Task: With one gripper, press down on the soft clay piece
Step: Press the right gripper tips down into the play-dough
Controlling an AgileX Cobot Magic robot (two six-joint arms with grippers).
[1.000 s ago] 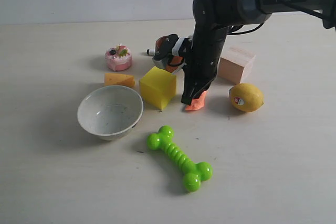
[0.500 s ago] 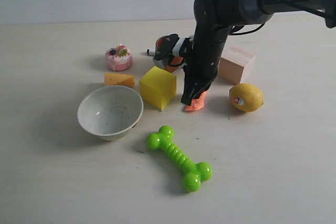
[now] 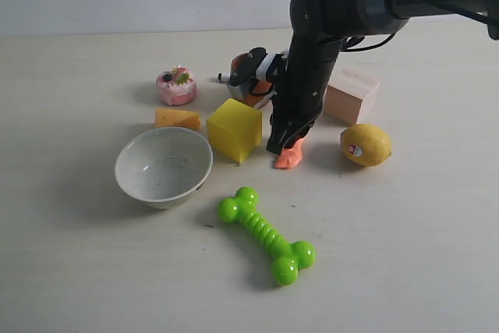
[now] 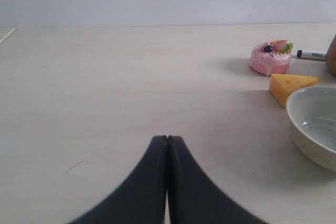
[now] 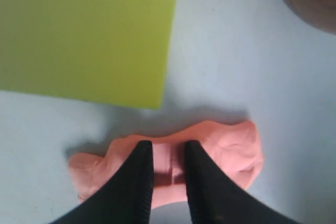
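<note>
The soft clay piece (image 3: 289, 155) is a small salmon-orange lump on the table between the yellow cube and the lemon. My right gripper (image 3: 274, 148) points straight down onto it, its dark fingertips touching the clay's top. In the right wrist view the clay (image 5: 226, 150) spreads out under the right gripper (image 5: 168, 148). The two fingers stand a narrow gap apart, and a dented strip of clay shows between them. My left gripper (image 4: 167, 138) is shut and empty, well above bare table, far from the clay; it does not show in the exterior view.
A yellow cube (image 3: 234, 129) sits close on the clay's left and a lemon (image 3: 365, 144) on its right. A wooden block (image 3: 351, 95) and an orange-black object (image 3: 249, 74) lie behind. A white bowl (image 3: 164, 165), cheese wedge (image 3: 177, 118), pink cake (image 3: 176, 86) and green bone toy (image 3: 267, 234) lie around.
My right arm has shifted slightly, its fingertips edging up and left on the clay, so more of the lump shows beside them. The left gripper has stayed shut and still.
</note>
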